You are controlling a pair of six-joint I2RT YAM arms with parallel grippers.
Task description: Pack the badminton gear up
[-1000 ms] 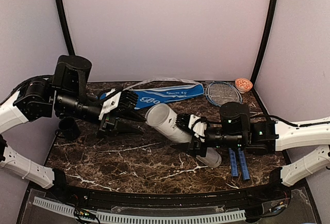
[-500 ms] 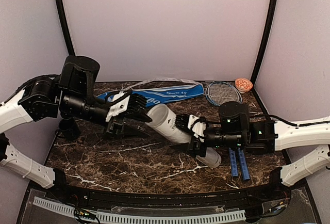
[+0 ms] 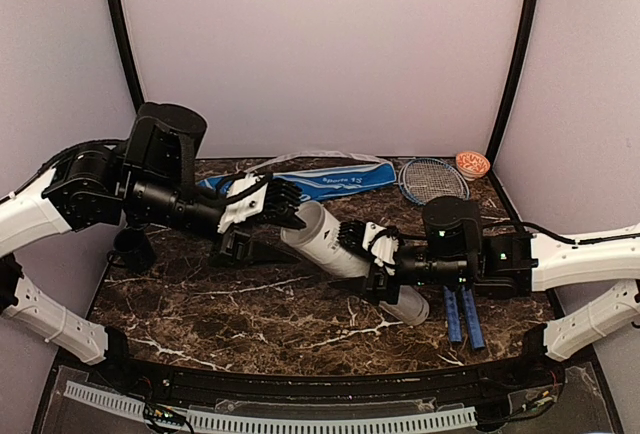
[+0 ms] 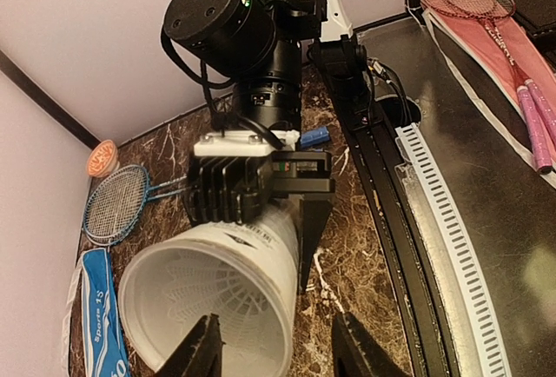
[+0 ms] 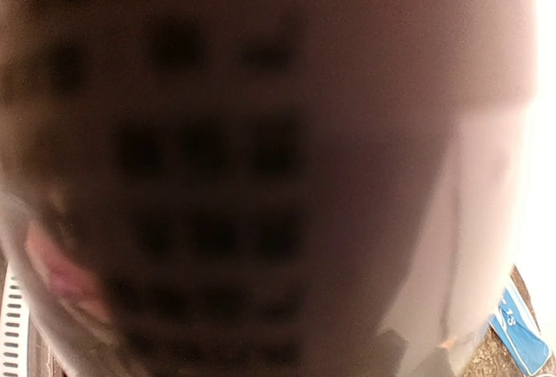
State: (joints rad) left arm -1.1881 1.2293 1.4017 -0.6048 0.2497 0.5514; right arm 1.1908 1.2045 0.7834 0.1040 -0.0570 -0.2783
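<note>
A long white tube [image 3: 345, 259] lies tilted above the table, and my right gripper [image 3: 372, 256] is shut round its middle. In the right wrist view the tube's wall [image 5: 261, 177] fills the frame as a blur and hides the fingers. My left gripper [image 3: 290, 210] is at the tube's open mouth [image 4: 204, 303], and a white plastic shuttlecock [image 4: 195, 283] sits deep inside. The left gripper [image 4: 278, 338] is open and holds nothing; one fingertip [image 4: 207, 342] overlaps the rim. Two blue-handled rackets [image 3: 440, 189] lie at the back right. The blue racket cover [image 3: 325, 183] lies at the back.
A small orange-patterned bowl [image 3: 472, 163] stands in the back right corner. A small black cup [image 3: 134, 249] sits at the left edge under the left arm. The rackets' blue handles [image 3: 462, 316] run toward the front right. Curved black posts frame the back corners.
My left gripper has moved right, up to the tube's mouth, and its jaws have spread wider. The right gripper and the tube have stayed in place.
</note>
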